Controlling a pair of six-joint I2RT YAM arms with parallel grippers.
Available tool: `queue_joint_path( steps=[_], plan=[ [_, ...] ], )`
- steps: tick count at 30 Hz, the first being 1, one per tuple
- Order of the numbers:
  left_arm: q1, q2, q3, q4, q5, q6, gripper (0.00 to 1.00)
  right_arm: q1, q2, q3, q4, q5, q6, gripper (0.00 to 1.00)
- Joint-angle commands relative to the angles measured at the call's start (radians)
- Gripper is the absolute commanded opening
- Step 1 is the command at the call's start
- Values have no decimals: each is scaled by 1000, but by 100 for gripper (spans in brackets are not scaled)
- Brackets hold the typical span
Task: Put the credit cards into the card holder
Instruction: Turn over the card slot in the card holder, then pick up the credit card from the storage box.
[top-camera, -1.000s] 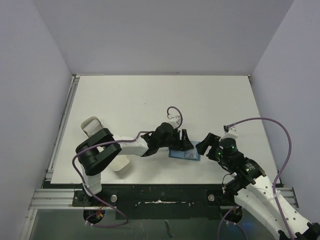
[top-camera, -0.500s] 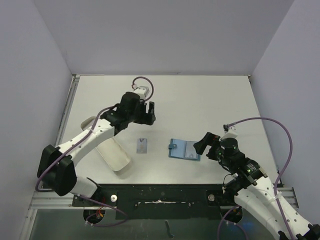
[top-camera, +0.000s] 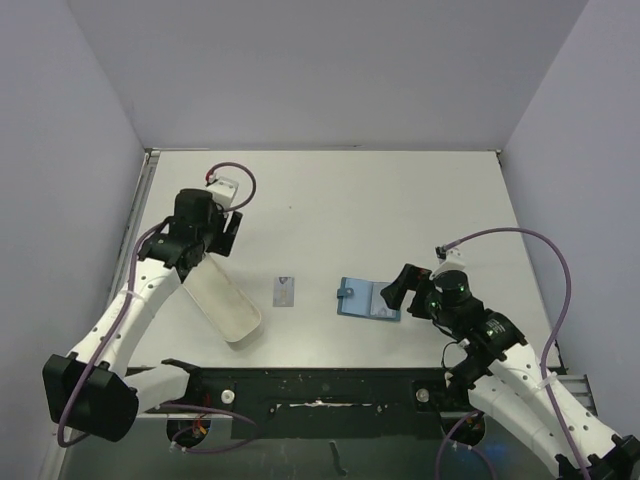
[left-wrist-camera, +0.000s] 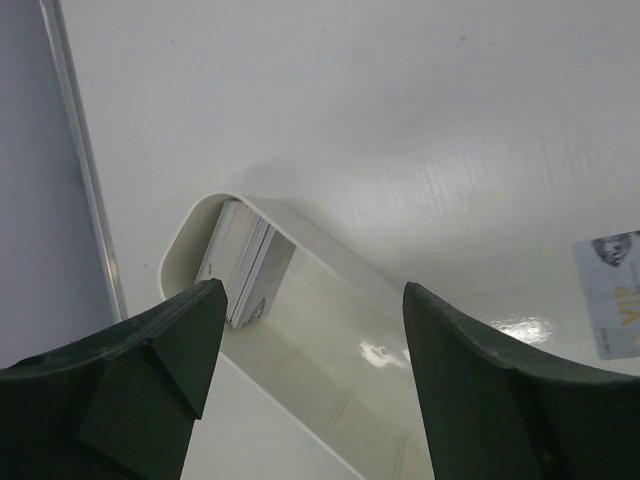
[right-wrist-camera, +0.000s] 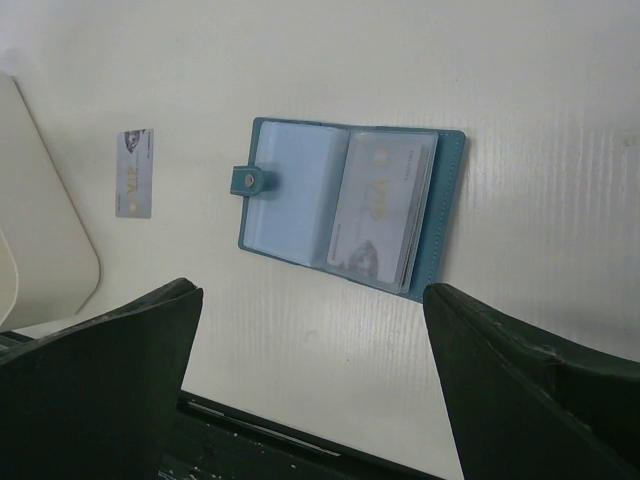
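The teal card holder (top-camera: 368, 299) lies open on the table, one credit card (right-wrist-camera: 385, 205) showing in its right-hand pocket (right-wrist-camera: 350, 205). A loose credit card (top-camera: 286, 291) (right-wrist-camera: 134, 172) (left-wrist-camera: 612, 295) lies flat to the left of it. A stack of credit cards (left-wrist-camera: 240, 262) stands on edge at the far end of the white tray (left-wrist-camera: 330, 340). My left gripper (top-camera: 222, 236) (left-wrist-camera: 310, 290) hangs open over that end, holding nothing. My right gripper (top-camera: 395, 290) (right-wrist-camera: 310, 295) is wide open just right of the card holder, above the table and empty.
The long white tray (top-camera: 228, 303) lies slantwise at the left, close to the table's left rail (top-camera: 128, 250). The black front rail (top-camera: 320, 375) runs along the near edge under both arms.
My left arm has swung away from the card holder, back and to the left over the tray's far end. The loose card now shows on the table. Both grippers have opened wider.
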Motion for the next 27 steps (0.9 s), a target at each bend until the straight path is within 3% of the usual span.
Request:
queue_joint_path(
  steps=[1,6,11,17,27],
  plan=[
    [105,2,-59,37,-5,162,67,10,3,50,50,-20,-30,98],
    [177,13,-142,96,-38,238,64,9,-12,46,34,-19,-32,98],
    [193,52,-187,192,-31,282,52,9,-17,38,43,-28,-31,98],
    [202,121,-243,307,-45,322,52,10,11,65,44,-33,-47,98],
    [202,219,-243,357,-129,365,46,9,-6,54,48,-20,-50,98]
  ],
)
